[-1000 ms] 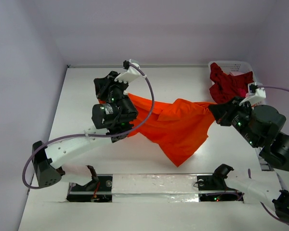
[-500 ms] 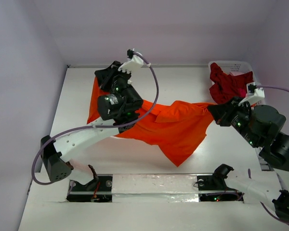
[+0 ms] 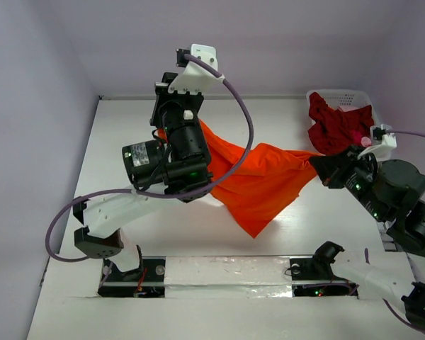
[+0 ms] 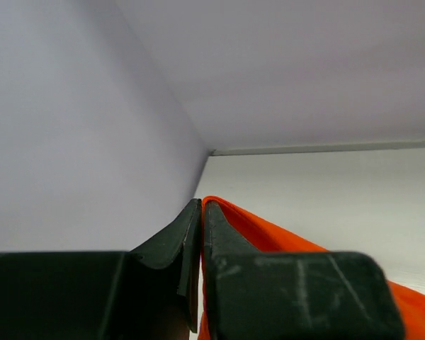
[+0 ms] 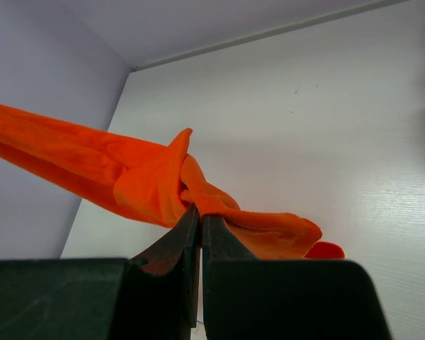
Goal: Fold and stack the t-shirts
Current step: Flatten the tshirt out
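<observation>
The orange t-shirt [image 3: 258, 185] hangs stretched between my two grippers above the table, its lower corner drooping toward the near edge. My left gripper [image 3: 163, 129] is shut on the shirt's left end and raised high; in the left wrist view [image 4: 201, 203] orange cloth [image 4: 269, 234] runs from the closed jaws. My right gripper [image 3: 316, 164] is shut on the shirt's right end; in the right wrist view [image 5: 199, 210] bunched orange cloth [image 5: 149, 180] sits at the fingertips. Dark crimson t-shirts [image 3: 333, 122] lie heaped in the basket at the back right.
The white lattice basket [image 3: 358, 97] stands at the back right corner, close behind my right arm. Walls bound the table at the left and back. The arm bases and a taped rail [image 3: 227, 270] sit at the near edge.
My left gripper has lifted and swung toward the back with the shirt's left end, pulling the cloth up off the table. The right gripper has held about the same place.
</observation>
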Available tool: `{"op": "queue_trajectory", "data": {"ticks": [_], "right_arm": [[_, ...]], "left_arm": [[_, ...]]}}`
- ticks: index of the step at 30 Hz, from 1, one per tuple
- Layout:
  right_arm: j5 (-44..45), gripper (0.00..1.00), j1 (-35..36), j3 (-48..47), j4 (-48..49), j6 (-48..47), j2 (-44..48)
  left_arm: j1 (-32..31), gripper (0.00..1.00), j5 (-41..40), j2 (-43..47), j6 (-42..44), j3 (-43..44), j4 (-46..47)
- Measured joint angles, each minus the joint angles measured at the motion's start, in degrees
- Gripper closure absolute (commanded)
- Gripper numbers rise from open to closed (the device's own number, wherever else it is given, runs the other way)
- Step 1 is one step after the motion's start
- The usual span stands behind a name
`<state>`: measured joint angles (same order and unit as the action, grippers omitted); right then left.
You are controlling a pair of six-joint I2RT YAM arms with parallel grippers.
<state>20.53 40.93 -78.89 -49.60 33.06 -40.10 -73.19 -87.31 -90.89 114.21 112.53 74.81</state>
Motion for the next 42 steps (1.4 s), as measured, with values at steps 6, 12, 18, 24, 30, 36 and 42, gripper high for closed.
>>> {"op": "queue_trajectory", "data": {"ticks": [6, 12, 18, 24, 30, 36, 42], "right_arm": [[-0.5, 1.00, 0.0, 0.3, 0.0, 0.2, 0.7], [-1.6, 1.00, 0.0, 1.1, 0.1, 0.4, 0.7], [-1.6, 1.00, 0.0, 1.4, 0.0, 0.4, 1.3], [-1.5, 1.00, 0.0, 1.4, -0.1, 0.4, 2.5], [-1.7, 1.00, 0.0, 1.4, -0.1, 0.8, 2.6], [-1.6, 1.00, 0.0, 1.9, -0.3, 0.8, 2.5], [-0.7, 1.00, 0.0, 1.8, -1.0, 0.5, 2.5]], "left_arm": [[-8.6, 1.00, 0.0, -1.1, 0.0, 2.3, 0.9], [-15.4, 1.00, -0.2, -4.5, -4.8, 2.8, -0.3], [-18.2, 1.00, 11.2, 3.9, -56.0, 5.3, -39.0], [-14.1, 1.00, 18.8, 9.4, -83.6, 15.9, -65.4], [0.8, 1.00, 24.7, 12.2, -101.0, 9.9, -81.7], [12.6, 1.00, 28.9, 14.6, -113.6, -10.3, -93.4], [16.1, 1.00, 29.5, 18.4, -122.7, -17.7, -103.6]]}}
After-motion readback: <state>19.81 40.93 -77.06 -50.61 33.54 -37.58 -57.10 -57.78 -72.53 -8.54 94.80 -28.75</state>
